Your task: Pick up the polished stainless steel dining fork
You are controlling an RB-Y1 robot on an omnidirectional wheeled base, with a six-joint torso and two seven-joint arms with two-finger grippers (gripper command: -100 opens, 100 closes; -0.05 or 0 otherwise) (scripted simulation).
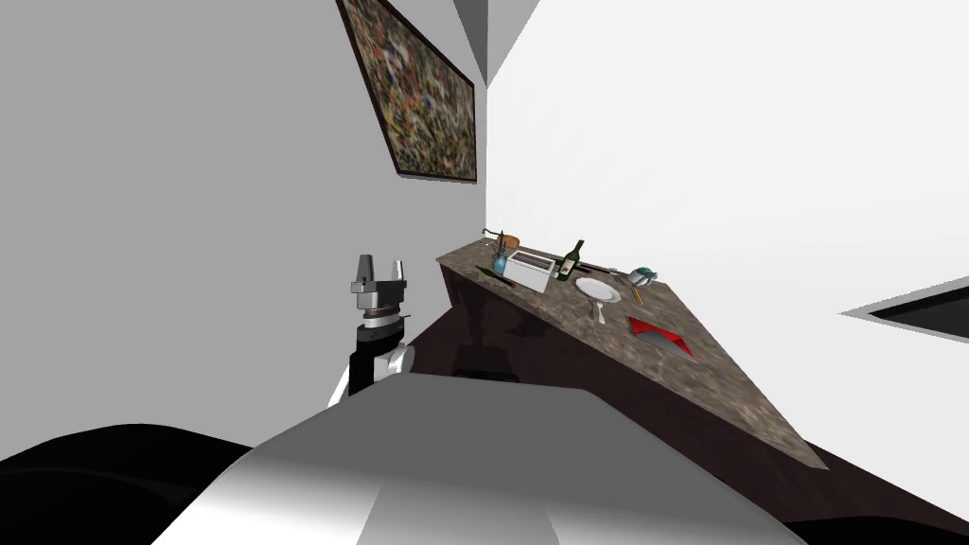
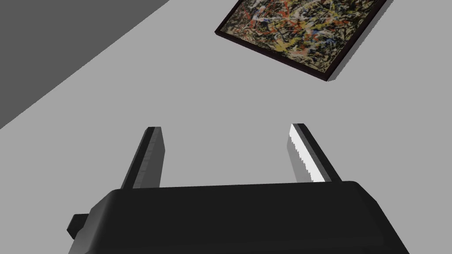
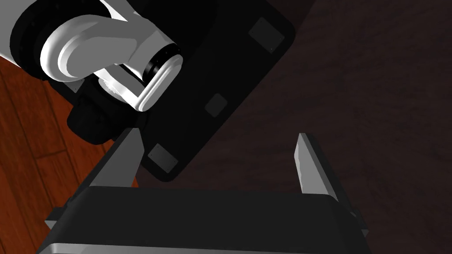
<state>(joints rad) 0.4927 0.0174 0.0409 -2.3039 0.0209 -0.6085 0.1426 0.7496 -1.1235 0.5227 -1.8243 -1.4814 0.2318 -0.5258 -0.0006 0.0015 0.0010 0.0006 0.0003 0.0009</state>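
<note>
R gripper (image 3: 217, 134) points down at floor, fingers wide apart, nothing between; wood floor (image 3: 26, 145) lies off one finger, dark brown surface past the other. L gripper (image 1: 380, 264) is raised, forearm upright, fingers up, wide apart, empty. Fork (image 1: 598, 311): small silvery piece well beyond L fingers, off to their right, on mottled brown counter (image 1: 719, 378), just beside white plate (image 1: 598, 290).

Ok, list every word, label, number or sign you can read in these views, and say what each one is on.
No text can be read anywhere.
green bottle on the counter: its pale label is too small to read.
framed painting: speckled paint, no letters.
white toaster: no marking visible.
</note>
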